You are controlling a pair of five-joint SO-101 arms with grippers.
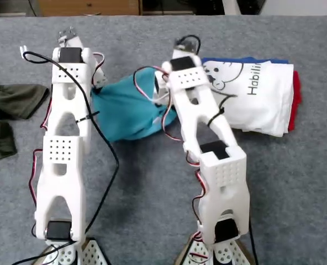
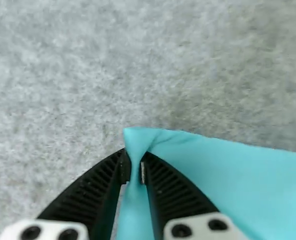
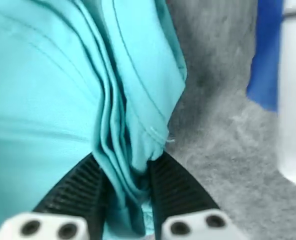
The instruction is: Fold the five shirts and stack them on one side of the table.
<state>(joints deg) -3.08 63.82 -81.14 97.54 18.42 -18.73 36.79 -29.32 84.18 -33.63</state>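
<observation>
Between the ribbed black tips of the left claw [image 2: 133, 167] a soft corner of the teal shirt [image 2: 228, 180] is pinched; the right claw [image 3: 127, 167] clamps its bunched folds. It lies crumpled on the grey felt-like worktop [image 1: 152, 182], partly hidden under both arms. Beyond, rightward, a folded stack [image 1: 263, 94] shows white over blue and red edges; an olive shirt [image 1: 9, 107] is cut off at the left

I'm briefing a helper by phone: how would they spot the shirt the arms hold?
On the grey table, look near its middle, beside the folded stack. The teal shirt lies bunched there, pinched by the left gripper and the right gripper; the dark green shirt lies untouched.
</observation>
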